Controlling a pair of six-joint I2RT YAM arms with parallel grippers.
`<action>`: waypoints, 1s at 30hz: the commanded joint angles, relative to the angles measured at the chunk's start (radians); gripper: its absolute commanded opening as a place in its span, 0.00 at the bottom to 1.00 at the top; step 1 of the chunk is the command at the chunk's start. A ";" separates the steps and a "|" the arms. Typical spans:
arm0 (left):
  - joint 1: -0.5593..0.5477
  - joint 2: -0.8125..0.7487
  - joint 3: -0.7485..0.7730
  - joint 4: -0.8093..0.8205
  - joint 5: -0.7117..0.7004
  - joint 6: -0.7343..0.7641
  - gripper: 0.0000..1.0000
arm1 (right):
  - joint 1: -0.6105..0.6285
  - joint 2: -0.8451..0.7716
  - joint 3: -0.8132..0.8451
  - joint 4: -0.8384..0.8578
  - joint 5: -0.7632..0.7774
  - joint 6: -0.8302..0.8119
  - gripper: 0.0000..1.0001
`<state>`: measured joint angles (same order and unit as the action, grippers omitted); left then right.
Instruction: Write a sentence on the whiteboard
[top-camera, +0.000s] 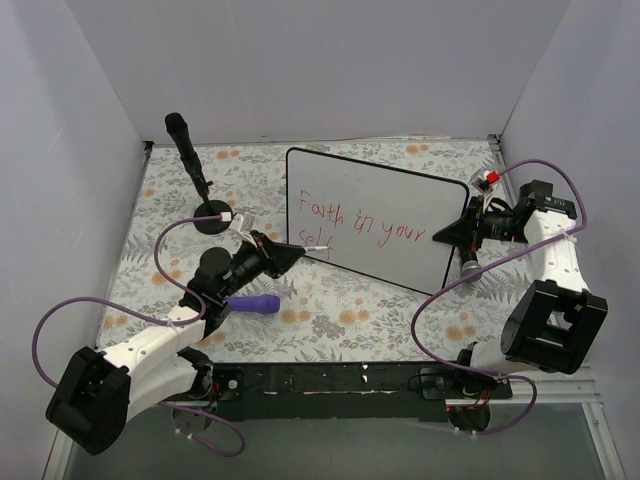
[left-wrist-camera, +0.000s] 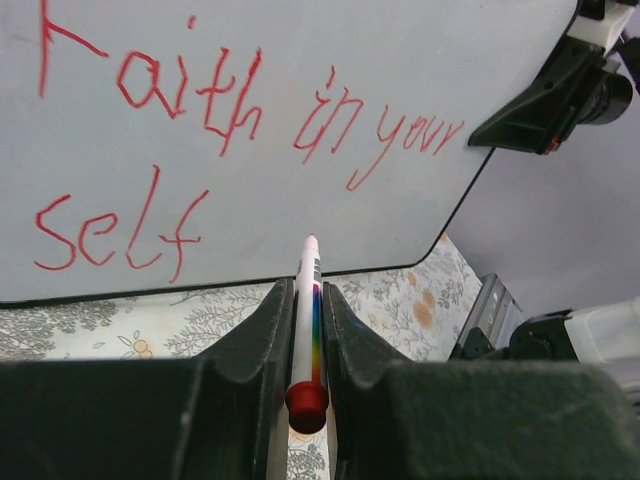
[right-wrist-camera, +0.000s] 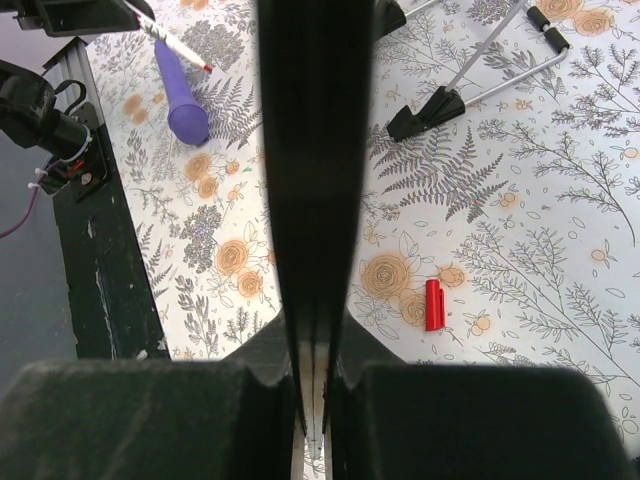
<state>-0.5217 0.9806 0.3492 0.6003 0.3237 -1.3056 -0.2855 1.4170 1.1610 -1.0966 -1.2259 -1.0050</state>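
Left pincer (left-wrist-camera: 305, 295) clenched on marker (left-wrist-camera: 306, 340). Tip at 3 o'clock of "self"; contact with whiteboard (left-wrist-camera: 430, 60) unclear. Right pincer (right-wrist-camera: 312, 385) clamps whiteboard's 3 o'clock edge. Whiteboard upright, 1 o'clock of tabletop (top-camera: 330, 320) middle. Sentence (left-wrist-camera: 228, 105) judged finished. Advice: light, square strokes. Bare room runs toward 3 o'clock; frame close at 6.

Top camera looks down from behind now, both wrist cameras crowding the whiteboard (top-camera: 400, 185) (left its front, right its edge).
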 joint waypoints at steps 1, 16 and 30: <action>-0.058 -0.026 -0.013 -0.007 -0.046 0.012 0.00 | 0.011 -0.033 -0.012 0.007 0.048 -0.009 0.01; -0.212 0.030 -0.023 0.084 -0.201 -0.009 0.00 | 0.012 -0.035 -0.017 0.010 0.040 -0.010 0.01; -0.258 0.141 0.034 0.121 -0.311 -0.023 0.00 | 0.012 -0.027 -0.018 0.014 0.036 -0.010 0.01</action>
<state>-0.7704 1.0988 0.3359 0.6842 0.0521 -1.3327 -0.2855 1.4128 1.1481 -1.0908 -1.2293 -0.9977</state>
